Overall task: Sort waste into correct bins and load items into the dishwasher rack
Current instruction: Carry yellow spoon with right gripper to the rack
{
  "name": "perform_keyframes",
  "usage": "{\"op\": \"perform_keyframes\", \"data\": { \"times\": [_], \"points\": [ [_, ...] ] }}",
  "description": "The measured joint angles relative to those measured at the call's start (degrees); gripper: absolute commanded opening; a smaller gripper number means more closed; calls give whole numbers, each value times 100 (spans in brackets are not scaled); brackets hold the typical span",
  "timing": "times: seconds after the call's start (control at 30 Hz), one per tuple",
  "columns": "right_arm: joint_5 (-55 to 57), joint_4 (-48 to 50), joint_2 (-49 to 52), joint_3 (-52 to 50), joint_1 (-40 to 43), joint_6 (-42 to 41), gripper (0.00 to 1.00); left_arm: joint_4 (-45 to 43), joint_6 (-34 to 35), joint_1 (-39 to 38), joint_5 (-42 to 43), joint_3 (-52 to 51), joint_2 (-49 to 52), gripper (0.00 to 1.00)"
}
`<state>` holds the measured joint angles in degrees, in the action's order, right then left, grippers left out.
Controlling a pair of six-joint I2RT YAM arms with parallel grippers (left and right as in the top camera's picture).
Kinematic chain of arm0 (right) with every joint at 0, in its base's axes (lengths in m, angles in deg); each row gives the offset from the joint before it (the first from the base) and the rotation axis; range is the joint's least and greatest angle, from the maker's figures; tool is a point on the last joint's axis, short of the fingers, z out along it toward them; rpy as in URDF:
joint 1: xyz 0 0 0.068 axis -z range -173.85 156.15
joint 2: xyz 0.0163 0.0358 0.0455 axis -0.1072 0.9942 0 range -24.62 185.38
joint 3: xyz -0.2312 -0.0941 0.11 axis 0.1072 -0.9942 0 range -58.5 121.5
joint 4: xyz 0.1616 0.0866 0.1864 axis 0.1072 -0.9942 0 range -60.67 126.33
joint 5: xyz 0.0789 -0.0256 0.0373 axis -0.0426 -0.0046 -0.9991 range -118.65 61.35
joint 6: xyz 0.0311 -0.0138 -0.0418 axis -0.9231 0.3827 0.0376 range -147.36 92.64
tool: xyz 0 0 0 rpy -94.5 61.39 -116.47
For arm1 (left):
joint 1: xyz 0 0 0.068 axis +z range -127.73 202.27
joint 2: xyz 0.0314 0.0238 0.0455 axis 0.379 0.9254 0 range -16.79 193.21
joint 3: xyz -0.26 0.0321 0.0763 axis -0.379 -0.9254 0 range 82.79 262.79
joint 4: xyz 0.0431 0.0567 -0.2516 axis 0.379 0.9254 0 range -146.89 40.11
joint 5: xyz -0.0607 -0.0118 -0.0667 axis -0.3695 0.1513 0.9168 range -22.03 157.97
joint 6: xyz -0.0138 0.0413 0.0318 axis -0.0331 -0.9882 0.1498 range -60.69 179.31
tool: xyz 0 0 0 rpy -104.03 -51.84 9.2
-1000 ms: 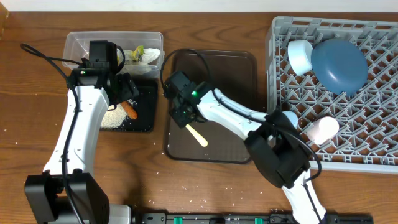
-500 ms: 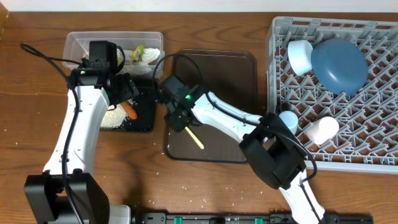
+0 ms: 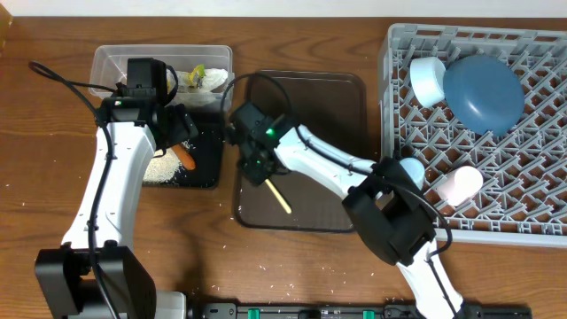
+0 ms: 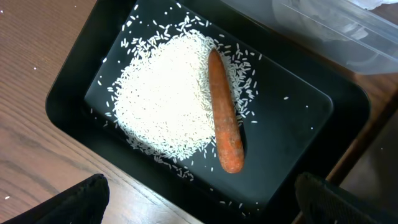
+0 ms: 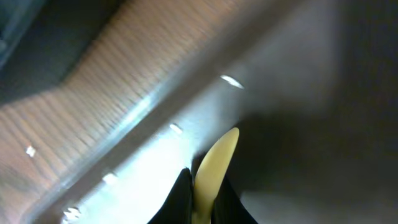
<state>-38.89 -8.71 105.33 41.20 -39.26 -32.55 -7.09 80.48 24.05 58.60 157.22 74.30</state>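
Right now the right gripper (image 5: 203, 208) has its two dark fingers (image 5: 181, 198) closed tight on the pale yellow spoon (image 5: 216, 160). They pinch its near end, so the rest of it juts out ahead of the fingertips above the dark brown serving tray (image 5: 298, 112). That tray's lit rim runs just left of the fingers, and the wooden table (image 5: 93, 93) lies beyond it. Whether the spoon's far end touches the tray floor I cannot tell. The left gripper (image 3: 180, 135) hangs with its fingers (image 4: 68, 202) spread wide and nothing between them. Ahead of and below them sits the shallow black tray (image 4: 74, 93), with the orange carrot piece (image 4: 225, 121) lying along one side of a heap of white rice grains (image 4: 161, 99). Past those fingertips the clear plastic tub (image 3: 159, 60) stands against the black tray, with the crumpled wrapper (image 3: 202, 78) inside it. Well away from both sets of fingers, beyond the right arm, the grey dishwasher rack (image 3: 549, 221) holds the blue plate (image 3: 483, 93), the white bowl (image 3: 427, 80), the pink-and-white cup (image 3: 461, 184) and the blue cup (image 3: 410, 168).
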Motion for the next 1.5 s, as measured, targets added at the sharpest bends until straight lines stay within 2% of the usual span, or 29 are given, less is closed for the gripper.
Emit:
{"op": "perform_keyframes", "data": {
  "times": [0.23, 0.47, 0.6, 0.73, 0.93, 0.97, 1.0, 1.07, 1.13, 1.17, 1.4, 1.5],
  "points": [
    [299, -938, -343, 706, 684, 2, 1, 2, 0, 0, 0, 0, 0, 98],
    [1266, -1394, -1668, 1062, 1932, 2, 1, 2, 2, 0, -2, 0, 0, 98],
    [1593, -1685, -1860, 1095, 2688, 48, 1, 2, 0, 0, -2, 0, 0, 98],
    [1716, -1429, -1788, 885, 3195, 304, 1, 2, 0, 0, 0, 0, 0, 98],
    [1757, -457, -1781, 310, 3683, 848, 1, 2, 2, 0, -2, 0, 0, 98],
    [1757, -297, -1781, 208, 3729, 914, 4, 2, 0, 0, -2, 0, 0, 98],
    [1759, -175, -1781, 127, 3742, 949, 14, 4, 2, 0, -2, 0, 0, 98],
    [1746, 37, -1781, -37, 3779, 1021, 41, 4, 0, 0, 0, 0, 0, 98],
    [1742, 118, -1781, -140, 3779, 1064, 52, 4, 0, 0, -2, 0, 0, 98],
    [1735, 120, -1781, -173, 3779, 1082, 56, 4, 0, 0, -2, 0, 0, 98],
    [1703, 133, -1788, -195, 3779, 1093, 61, 4, 0, 0, 0, 0, 0, 98],
    [1510, -22, -1934, -205, 3779, 997, 70, 4, 0, 0, -2, 0, 0, 98]
  ]
}}
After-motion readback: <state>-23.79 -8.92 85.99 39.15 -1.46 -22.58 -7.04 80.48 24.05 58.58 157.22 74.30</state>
